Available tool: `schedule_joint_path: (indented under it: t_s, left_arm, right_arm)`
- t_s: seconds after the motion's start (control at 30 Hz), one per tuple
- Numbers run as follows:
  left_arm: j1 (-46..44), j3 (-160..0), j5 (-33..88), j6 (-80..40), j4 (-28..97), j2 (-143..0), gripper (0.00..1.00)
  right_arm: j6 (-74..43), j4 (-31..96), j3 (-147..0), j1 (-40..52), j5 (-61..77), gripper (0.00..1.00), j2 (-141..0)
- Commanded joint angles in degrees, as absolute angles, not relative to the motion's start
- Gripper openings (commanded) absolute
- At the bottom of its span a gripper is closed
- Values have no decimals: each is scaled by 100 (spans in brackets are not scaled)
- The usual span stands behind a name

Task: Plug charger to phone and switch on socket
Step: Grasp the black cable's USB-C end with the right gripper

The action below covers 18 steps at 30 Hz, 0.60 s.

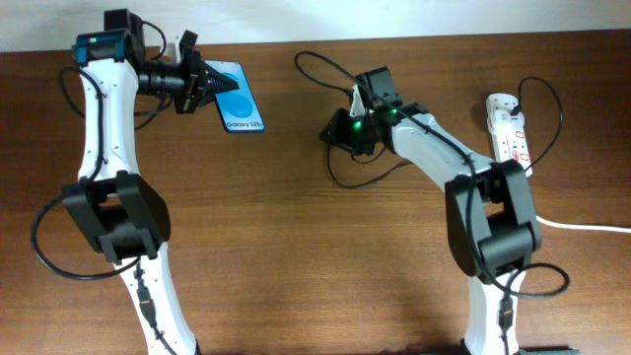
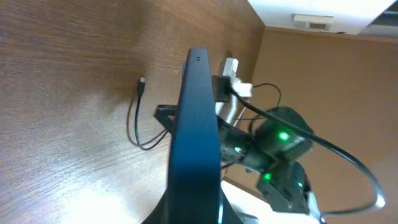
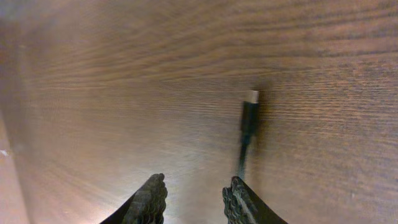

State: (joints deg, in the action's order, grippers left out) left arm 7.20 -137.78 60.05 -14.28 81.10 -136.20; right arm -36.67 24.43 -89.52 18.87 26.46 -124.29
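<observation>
While the left gripper (image 1: 205, 83) pinches the phone (image 1: 240, 101) by its left long side, the blue screen faces up toward the overhead camera and the "Galaxy S25" text sits at the lower end, clear of the jaws. Seen from the left wrist, the phone shows only its thin dark edge, running straight away from the jaws that hold it; whether its far end touches the wooden surface (image 1: 296, 256) cannot be told. The right gripper (image 3: 194, 200) is low over the surface near the middle of it, well apart from the phone, and its jaws are spread with only bare wood between the fingers (image 3: 149, 198). The charger (image 3: 249, 127) lies on the surface just ahead of this gripper. Its plug tip (image 3: 251, 96) points away from the wrist camera, and its thin black cable runs back close beside one finger, not between the two. From the left wrist the same cable shows as a loose loop on the wood, with the plug tip at its free end. The socket (image 1: 510, 126) lies at the far right of the surface, behind the right arm, and a thick white cable (image 1: 584, 227) leads from it toward the right edge.
</observation>
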Motion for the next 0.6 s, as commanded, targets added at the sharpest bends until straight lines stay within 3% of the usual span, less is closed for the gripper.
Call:
schedule_joint_path:
  t_s: [0.0, 0.17, 0.43, 0.5, 0.57]
  left_arm:
    - [729, -13767, 6018, -1664, 8248, -13629, 0]
    - [725, -13767, 6018, -1691, 8261, -13629, 0]
    - [725, -13767, 6016, -1688, 8296, -13629, 0]
    - [725, -13767, 6016, -1688, 8305, -13629, 0]
    - [725, -13767, 6016, -1688, 8305, -13629, 0]
  right_arm:
    - [-3625, 2375, -9032, 1955, 2593, 30, -12715]
    - [-3618, 2316, -9028, 2005, 2351, 28, -12877]
    - [-3275, 2504, -9021, 2383, 823, 28, -13122]
    - [-3201, 2596, -9021, 2410, 510, 24, -13163]
    - [-3173, 2596, -9021, 2399, 462, 9, -13163]
